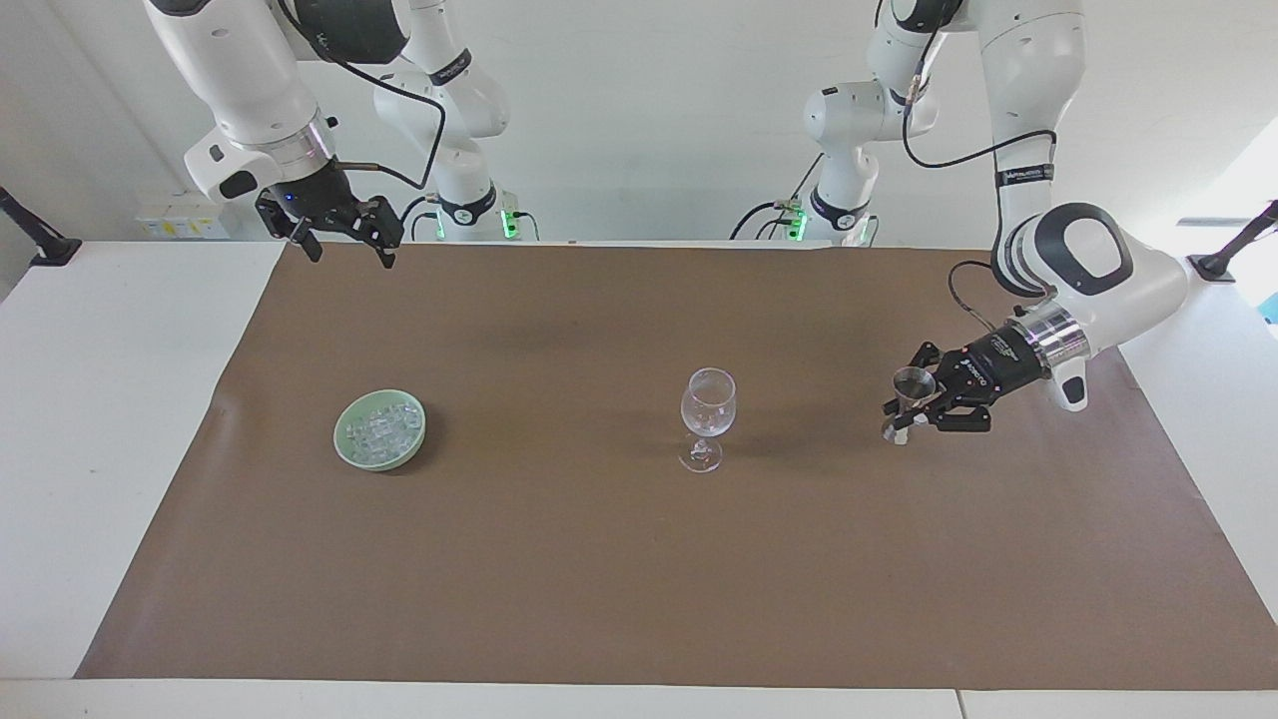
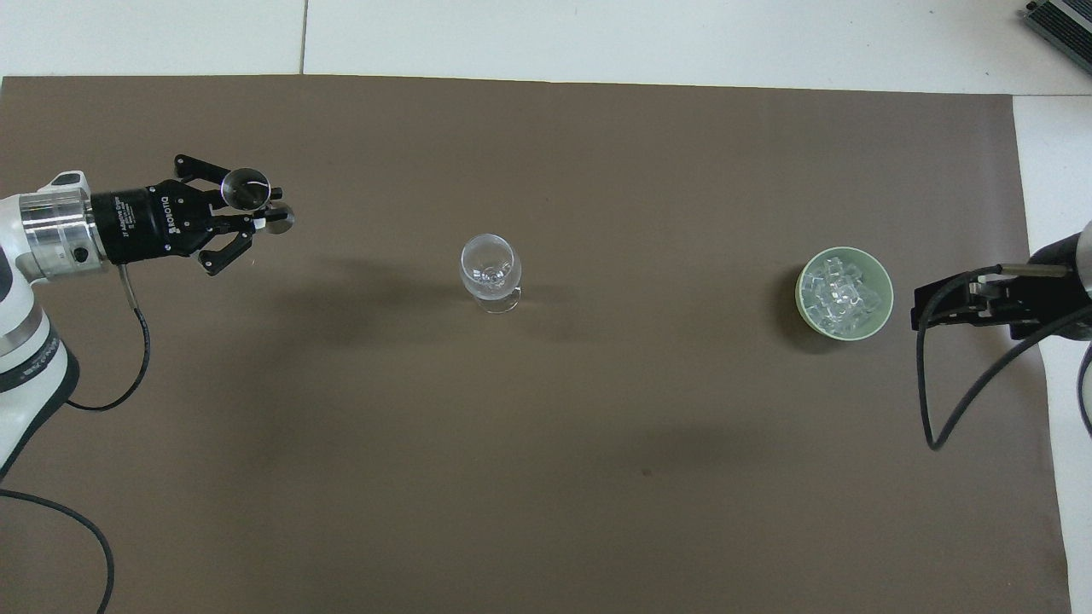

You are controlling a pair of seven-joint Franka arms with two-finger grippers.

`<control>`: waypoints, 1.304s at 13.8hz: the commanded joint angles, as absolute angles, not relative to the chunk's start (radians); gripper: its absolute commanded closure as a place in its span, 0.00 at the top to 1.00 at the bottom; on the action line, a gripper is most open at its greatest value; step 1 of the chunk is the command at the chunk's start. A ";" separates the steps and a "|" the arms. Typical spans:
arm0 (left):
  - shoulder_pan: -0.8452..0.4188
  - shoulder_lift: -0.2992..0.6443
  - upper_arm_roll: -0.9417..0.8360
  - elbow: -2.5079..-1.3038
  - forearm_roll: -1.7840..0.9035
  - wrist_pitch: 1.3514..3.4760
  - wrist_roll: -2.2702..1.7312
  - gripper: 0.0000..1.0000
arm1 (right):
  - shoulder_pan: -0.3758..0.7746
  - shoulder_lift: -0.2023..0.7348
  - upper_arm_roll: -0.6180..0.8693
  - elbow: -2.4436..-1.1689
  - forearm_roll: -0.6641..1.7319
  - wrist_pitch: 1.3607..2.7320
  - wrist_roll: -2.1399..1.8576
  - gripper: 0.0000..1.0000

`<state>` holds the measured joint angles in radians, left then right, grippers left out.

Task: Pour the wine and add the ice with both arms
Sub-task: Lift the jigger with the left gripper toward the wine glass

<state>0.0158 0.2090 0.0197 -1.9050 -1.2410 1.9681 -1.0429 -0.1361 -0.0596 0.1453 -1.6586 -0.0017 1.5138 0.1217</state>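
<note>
A clear stemmed wine glass [image 1: 708,404] [image 2: 490,266] stands upright mid-table. My left gripper [image 1: 904,419] [image 2: 256,215] hangs over the mat toward the left arm's end, shut on a small metal jigger [image 1: 912,382] [image 2: 243,188]. There is still a gap between jigger and glass. The ice [image 1: 381,427] [image 2: 840,290] fills a pale green bowl [image 1: 339,439] [image 2: 800,294] toward the right arm's end. My right gripper [image 1: 349,258] [image 2: 914,311] waits open and empty, raised over the mat's edge by the robots. Wine is out of view.
A brown paper mat [image 1: 599,579] [image 2: 546,477] covers most of the white table [image 1: 100,419]. Only the glass and the bowl stand on it.
</note>
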 commanded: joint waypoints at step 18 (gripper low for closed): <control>-0.314 0.160 0.034 -1.939 -0.996 2.302 -1.233 0.00 | -0.137 -0.078 0.146 -1.675 -0.009 1.508 0.100 1.00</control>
<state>-0.2839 0.1892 0.0193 -1.9089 -1.0377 2.2815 -1.2047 -0.1361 -0.0596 0.1453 -1.6586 -0.0017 1.5138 0.1217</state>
